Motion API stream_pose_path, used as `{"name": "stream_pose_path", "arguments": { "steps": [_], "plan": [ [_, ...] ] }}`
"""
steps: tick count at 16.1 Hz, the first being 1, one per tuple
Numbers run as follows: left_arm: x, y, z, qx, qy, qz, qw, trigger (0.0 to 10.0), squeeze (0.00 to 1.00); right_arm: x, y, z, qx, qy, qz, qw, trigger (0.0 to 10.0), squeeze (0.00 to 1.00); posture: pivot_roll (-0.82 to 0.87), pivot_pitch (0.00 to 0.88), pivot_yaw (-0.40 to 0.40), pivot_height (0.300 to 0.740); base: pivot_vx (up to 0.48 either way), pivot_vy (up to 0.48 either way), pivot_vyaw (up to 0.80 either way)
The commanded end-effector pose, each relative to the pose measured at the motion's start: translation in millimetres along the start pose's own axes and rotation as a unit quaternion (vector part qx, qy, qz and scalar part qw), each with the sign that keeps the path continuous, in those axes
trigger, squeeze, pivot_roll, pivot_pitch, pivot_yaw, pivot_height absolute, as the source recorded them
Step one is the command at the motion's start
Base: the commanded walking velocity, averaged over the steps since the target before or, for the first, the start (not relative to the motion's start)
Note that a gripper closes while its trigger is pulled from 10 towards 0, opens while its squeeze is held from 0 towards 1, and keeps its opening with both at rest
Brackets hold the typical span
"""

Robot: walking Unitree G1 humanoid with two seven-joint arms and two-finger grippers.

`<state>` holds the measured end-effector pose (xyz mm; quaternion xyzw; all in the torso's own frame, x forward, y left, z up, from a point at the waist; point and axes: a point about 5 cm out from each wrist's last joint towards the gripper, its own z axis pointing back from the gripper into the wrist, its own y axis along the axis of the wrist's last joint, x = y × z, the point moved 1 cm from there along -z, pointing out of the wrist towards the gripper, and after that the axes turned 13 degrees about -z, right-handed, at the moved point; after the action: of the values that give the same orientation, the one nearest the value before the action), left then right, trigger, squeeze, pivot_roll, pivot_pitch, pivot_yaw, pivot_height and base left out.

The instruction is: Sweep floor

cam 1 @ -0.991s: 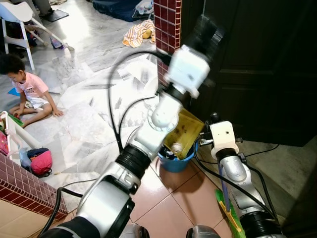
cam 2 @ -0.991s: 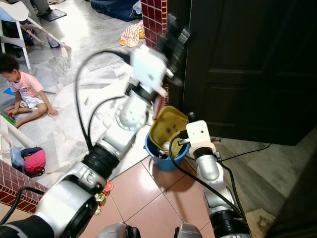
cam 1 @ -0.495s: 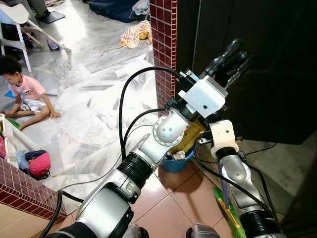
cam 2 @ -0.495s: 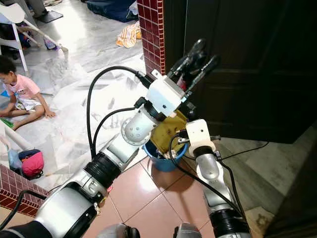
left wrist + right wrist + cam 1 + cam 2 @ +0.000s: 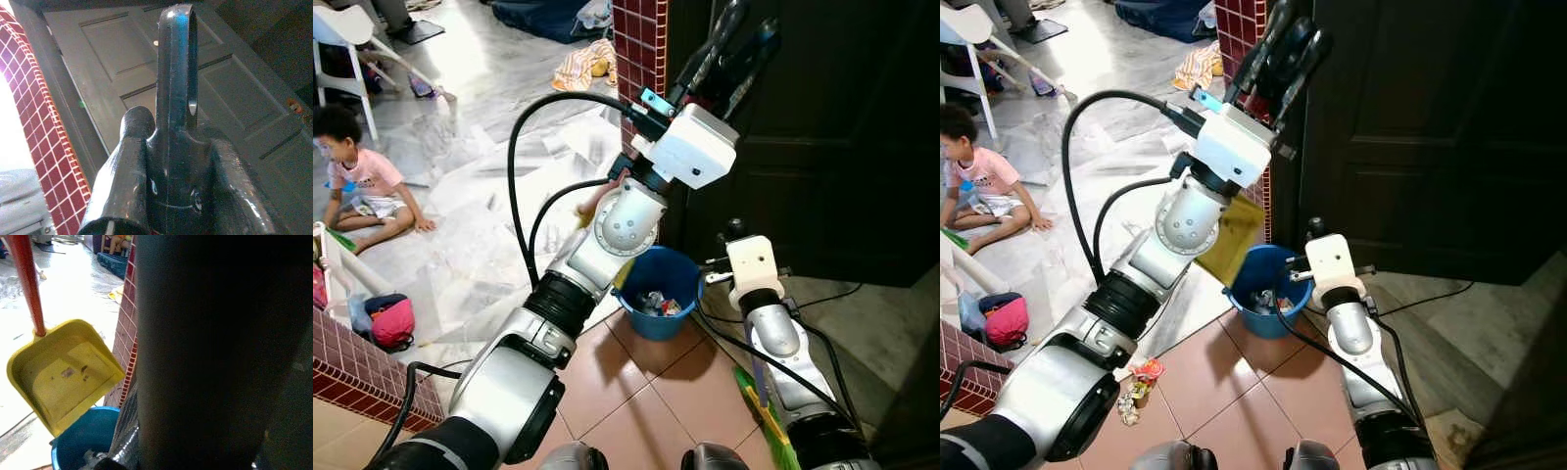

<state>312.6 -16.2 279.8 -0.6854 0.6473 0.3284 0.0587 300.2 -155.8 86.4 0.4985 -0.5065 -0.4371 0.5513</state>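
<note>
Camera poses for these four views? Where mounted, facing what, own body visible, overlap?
Left eye: head, looking down; both arms, left pincer raised by the dark door, blue bucket below.
Right eye: same scene; yellow dustpan hangs above the bucket.
Left wrist: along its fingers, clamped on a black handle, facing the door.
Right wrist: its dark finger up close; dustpan, bucket.
Shared: dustpan, bucket.

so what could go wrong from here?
1. The dustpan hangs tilted over the rim of the blue bin; leftover bits could fall on the tiles.
2. The left gripper, shut on the handle, is raised close to the dark door and might hit it.
3. A child sits nearby, so wide swings are risky.
</note>
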Motion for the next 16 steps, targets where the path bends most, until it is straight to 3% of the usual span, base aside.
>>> {"name": "stream_pose_path", "arguments": {
  "steps": [1,3,4,7,8,9,11,13,15,16],
  "plan": [
    [-12.3,17,-14.7,0.056,0.026,-0.01,0.998,10.0,0.0,-4.3,17,-6.8,0.042,0.019,0.022,0.999,10.0,0.0,-0.13,0.0,0.086,0.74,0.0,0.0,0.0],
    [-23.9,22,-20.5,0.063,0.052,-0.016,0.997,10.0,0.0,-3.2,18,-6.7,0.044,0.018,0.023,0.999,10.0,0.0,-0.13,0.0,0.085,0.74,0.0,0.0,0.0],
    [-38.5,25,-22.4,0.066,0.073,-0.027,0.995,10.0,0.0,-0.5,20,-6.8,0.052,0.01,0.029,0.998,10.0,0.0,-0.13,0.0,0.084,0.74,0.0,0.0,0.0],
    [-62.0,20,-16.0,0.052,0.094,-0.056,0.993,10.0,0.0,2.3,22,-8.3,0.056,0.006,0.03,0.998,10.0,0.0,-0.12,0.0,0.08,0.74,0.0,0.0,0.0],
    [-76.4,15,-12.8,0.039,0.11,-0.07,0.991,10.0,0.0,2.9,22,-9.3,0.057,0.008,0.031,0.998,10.0,0.0,-0.11,0.0,0.072,0.74,0.0,0.0,0.0],
    [-80.5,14,-12.2,0.035,0.115,-0.075,0.99,10.0,0.0,2.9,22,-9.5,0.057,0.008,0.032,0.998,10.0,0.0,-0.11,0.0,0.072,0.74,0.0,0.0,0.0],
    [-111.0,6,-6.9,-0.009,0.151,-0.119,0.981,10.0,0.0,0.5,22,-11.7,0.057,0.015,0.031,0.998,10.0,0.0,-0.09,0.0,0.063,0.74,0.0,0.0,0.0],
    [-126.6,-26,18.8,-0.114,0.171,-0.156,0.966,10.0,0.0,-2.7,22,-13.3,0.056,0.022,0.029,0.998,10.0,0.0,-0.09,0.0,0.061,0.74,0.0,0.0,0.0],
    [-127.2,-55,53.7,-0.221,0.183,-0.152,0.946,10.0,0.0,-4.0,21,-13.7,0.056,0.027,0.027,0.998,10.0,0.0,-0.09,0.0,0.061,0.74,0.0,0.0,0.0],
    [-120.8,-72,81.9,-0.298,0.2,-0.127,0.924,10.0,0.0,-4.3,21,-13.7,0.057,0.029,0.022,0.998,10.0,0.0,-0.08,0.0,0.058,0.74,0.0,0.0,0.0]
  ]
}}
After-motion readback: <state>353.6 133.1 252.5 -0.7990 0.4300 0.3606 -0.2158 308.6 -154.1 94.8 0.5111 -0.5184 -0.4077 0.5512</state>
